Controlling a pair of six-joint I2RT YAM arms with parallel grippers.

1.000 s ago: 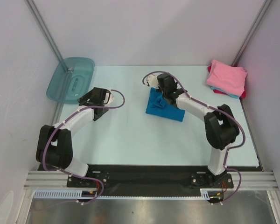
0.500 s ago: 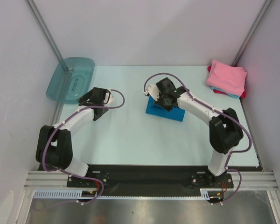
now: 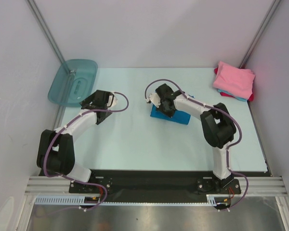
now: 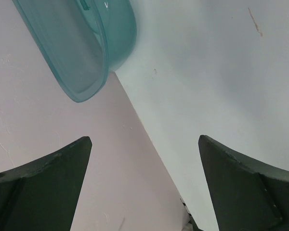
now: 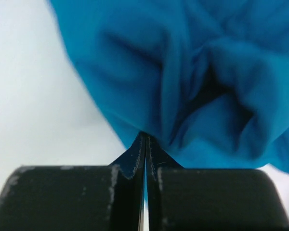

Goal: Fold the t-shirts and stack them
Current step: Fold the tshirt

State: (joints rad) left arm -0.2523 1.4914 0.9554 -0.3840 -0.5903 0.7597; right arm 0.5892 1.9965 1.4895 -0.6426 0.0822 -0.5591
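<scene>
**Near edge.** Two arms, bolted side by side on a black rail at the front of the pale tabletop (image 3: 135,144). Nothing lay between their bases and the work area.

**Middle, left.** Left end effector (image 3: 97,103), one. Its fingers (image 4: 48,187) stood wide apart with nothing between them, and it pointed down and left, toward the side wall. Only bare tabletop and the side wall showed through the gap.

**Middle, centre.** Right end effector (image 3: 163,107), one. Its fingers were pressed together and empty, just over the bright blue t-shirt (image 3: 177,117). That shirt (one, loose) lay bunched on the tabletop directly under and just right of the end effector. The black wrist covered its left part from above. In the right wrist view the cloth lay in folds beyond the closed tips.

**Far left.** Translucent teal tub (image 3: 73,82), one. It sat tilted over the tabletop's corner against the wall, just beyond the left end effector and apart from it.

**Far right.** Stack of t-shirts, one. A pink t-shirt (image 3: 234,79) lay on top, with a light blue edge (image 3: 241,98) and a red edge (image 3: 251,96) showing beneath. The stack was well apart from both end effectors.
</scene>
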